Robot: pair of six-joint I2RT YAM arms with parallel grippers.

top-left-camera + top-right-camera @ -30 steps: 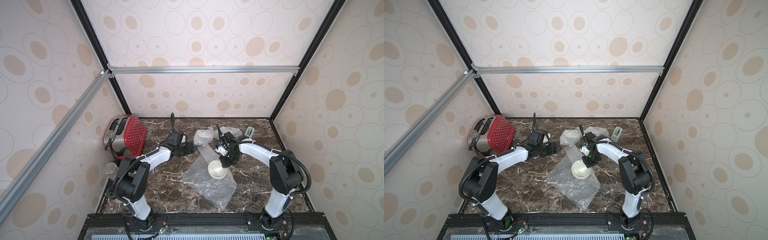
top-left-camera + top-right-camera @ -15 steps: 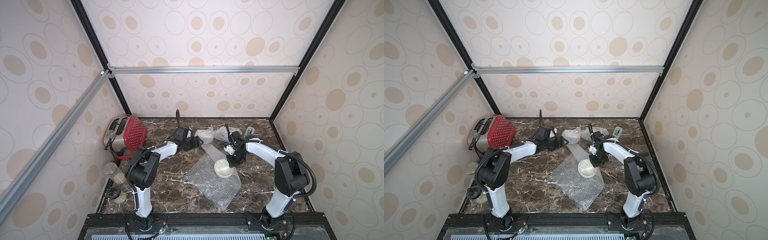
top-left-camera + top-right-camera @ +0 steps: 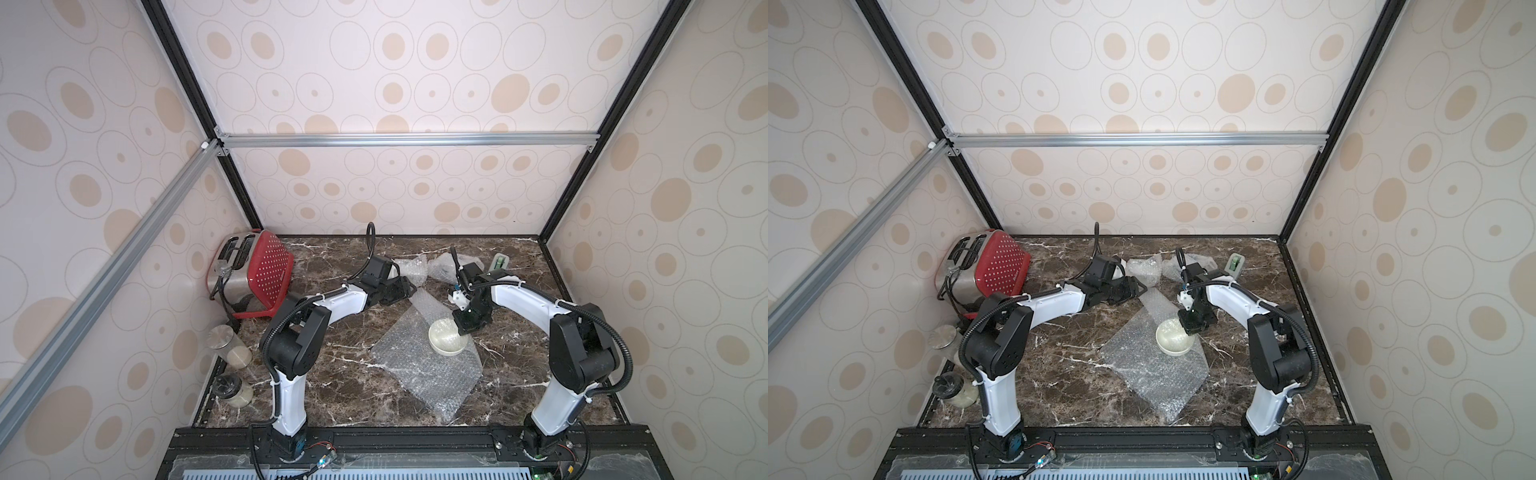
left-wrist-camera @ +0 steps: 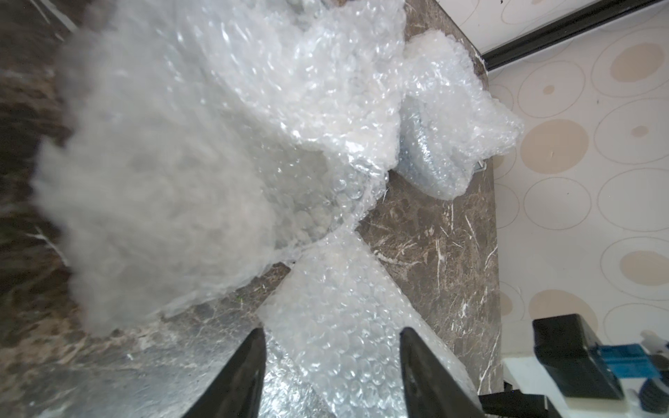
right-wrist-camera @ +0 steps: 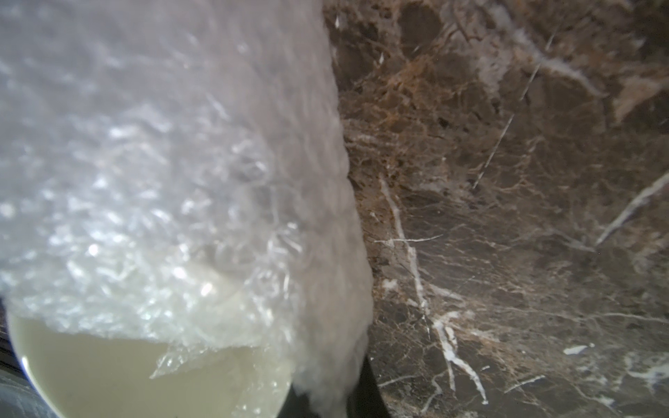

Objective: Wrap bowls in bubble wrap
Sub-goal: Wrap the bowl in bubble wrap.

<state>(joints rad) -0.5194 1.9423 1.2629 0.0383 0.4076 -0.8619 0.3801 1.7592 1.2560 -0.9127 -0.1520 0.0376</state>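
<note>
Straddling the far corner of the bubble wrap sheet (image 3: 424, 365), left pincer (image 4: 331, 331) stands half-open, unclamped; right pincer (image 3: 463, 329) pinches the cream bowl (image 3: 446, 347) by its far-right rim.

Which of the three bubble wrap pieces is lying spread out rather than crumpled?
The large sheet under the cream bowl: it lies open and mostly flat, while the two bundles behind it are crumpled up.

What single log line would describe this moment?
left pincer: open around bubble sheet corner | right pincer: shut at cream bowl rim | cream bowl: on bubble sheet, not yet wrapped
</note>
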